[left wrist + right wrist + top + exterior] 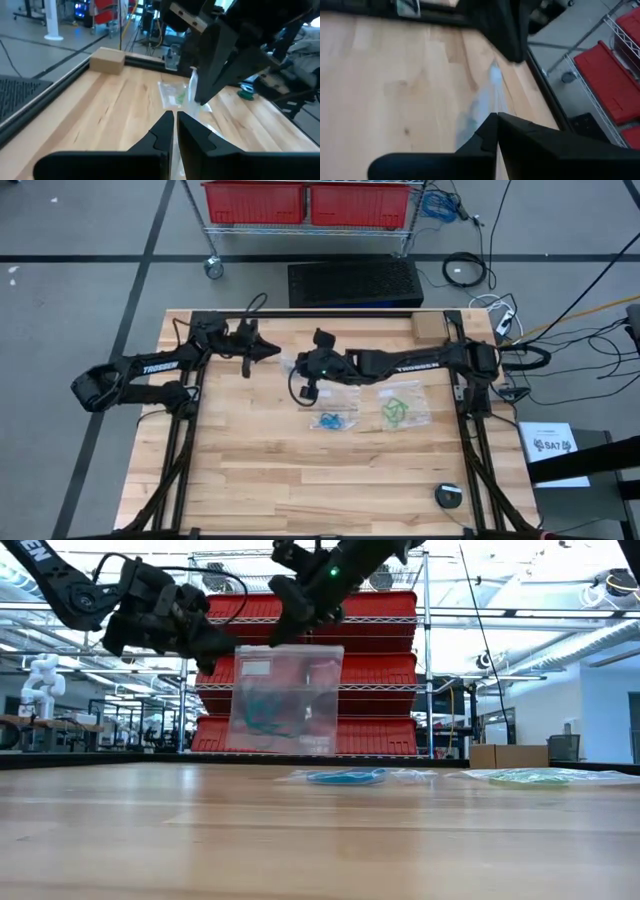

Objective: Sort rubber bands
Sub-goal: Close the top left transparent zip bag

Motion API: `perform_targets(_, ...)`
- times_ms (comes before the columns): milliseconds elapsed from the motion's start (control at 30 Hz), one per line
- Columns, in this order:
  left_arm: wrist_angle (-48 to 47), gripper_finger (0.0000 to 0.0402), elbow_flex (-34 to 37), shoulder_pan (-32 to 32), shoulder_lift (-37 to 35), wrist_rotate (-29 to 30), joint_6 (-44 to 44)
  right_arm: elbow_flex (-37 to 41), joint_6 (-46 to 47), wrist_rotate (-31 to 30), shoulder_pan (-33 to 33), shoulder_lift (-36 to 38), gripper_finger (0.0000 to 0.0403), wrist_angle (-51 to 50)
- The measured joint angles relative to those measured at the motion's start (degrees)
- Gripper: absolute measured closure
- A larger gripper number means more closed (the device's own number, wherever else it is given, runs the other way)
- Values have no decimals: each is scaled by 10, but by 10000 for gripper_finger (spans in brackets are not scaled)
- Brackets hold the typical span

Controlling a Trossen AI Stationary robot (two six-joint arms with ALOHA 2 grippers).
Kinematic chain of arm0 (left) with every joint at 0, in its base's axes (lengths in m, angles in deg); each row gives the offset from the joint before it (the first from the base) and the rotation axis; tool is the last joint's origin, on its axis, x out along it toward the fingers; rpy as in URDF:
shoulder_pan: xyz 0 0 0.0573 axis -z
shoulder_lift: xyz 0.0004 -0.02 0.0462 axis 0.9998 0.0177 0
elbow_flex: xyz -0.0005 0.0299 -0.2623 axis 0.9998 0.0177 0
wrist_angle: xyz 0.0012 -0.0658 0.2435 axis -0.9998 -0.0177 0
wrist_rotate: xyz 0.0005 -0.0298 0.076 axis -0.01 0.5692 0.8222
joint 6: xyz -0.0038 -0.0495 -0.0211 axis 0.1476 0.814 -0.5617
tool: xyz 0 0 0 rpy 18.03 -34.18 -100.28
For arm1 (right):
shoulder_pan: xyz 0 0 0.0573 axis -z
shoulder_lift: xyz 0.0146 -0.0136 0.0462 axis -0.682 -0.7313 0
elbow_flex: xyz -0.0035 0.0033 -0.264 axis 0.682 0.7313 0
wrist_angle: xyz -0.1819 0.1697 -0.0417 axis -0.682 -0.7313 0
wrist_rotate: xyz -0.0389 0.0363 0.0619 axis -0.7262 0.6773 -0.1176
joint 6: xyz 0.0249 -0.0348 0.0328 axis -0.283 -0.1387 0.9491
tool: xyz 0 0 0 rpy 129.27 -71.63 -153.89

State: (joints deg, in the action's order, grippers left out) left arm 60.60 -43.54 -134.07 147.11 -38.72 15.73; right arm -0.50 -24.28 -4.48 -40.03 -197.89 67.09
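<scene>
Both arms hold one clear plastic bag (286,700) up in the air above the bench (200,840), and it hangs flat like a small curtain, with a tangle of teal rubber bands (262,718) sagging toward its lower half. The left gripper (205,652) is pinched on one top corner and the right gripper (283,628) is clamped partway along the top edge, fingers together on the thin film. To do this step well, I would keep the two grips level and the mouth upward, since the slippery film could slide out and the light, floppy loops could spill. Two more bags lie flat on the pale wooden bench, one with blue bands (333,421) and one with green bands (396,411), just beside each other.
</scene>
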Motion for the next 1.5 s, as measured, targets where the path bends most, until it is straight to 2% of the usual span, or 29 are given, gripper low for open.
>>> perform_targets(167, 15, 358, 0, 15, 0, -5, -3, 1, -2, -26, -14, 10, 403, -28)
perform_targets(300, 14, 315, 0, 26, 0, 3, 1, 1, 8, -32, -24, 34, 403, -58)
perform_targets(500, 14, 239, 0, 49, 0, 2, 0, 1, 14, -74, -42, 69, 403, -99)
perform_targets(667, 14, 211, 0, 77, 0, 16, 0, 1, 3, -71, -51, 76, 403, -90)
perform_targets(933, 62, 210, -1, 121, 0, 38, 2, 1, 1, -69, -51, 77, 403, -84)
perform_targets(1200, 58, 216, -8, 142, 0, 122, 15, 1, 0, -68, -51, 77, 403, -84)
perform_targets(1333, 58, 250, -8, 148, 0, 124, 16, 1, -2, -68, -51, 77, 403, -84)
perform_targets(1500, 66, 318, -8, 153, 0, 126, 16, 1, -2, -68, -51, 77, 403, -84)
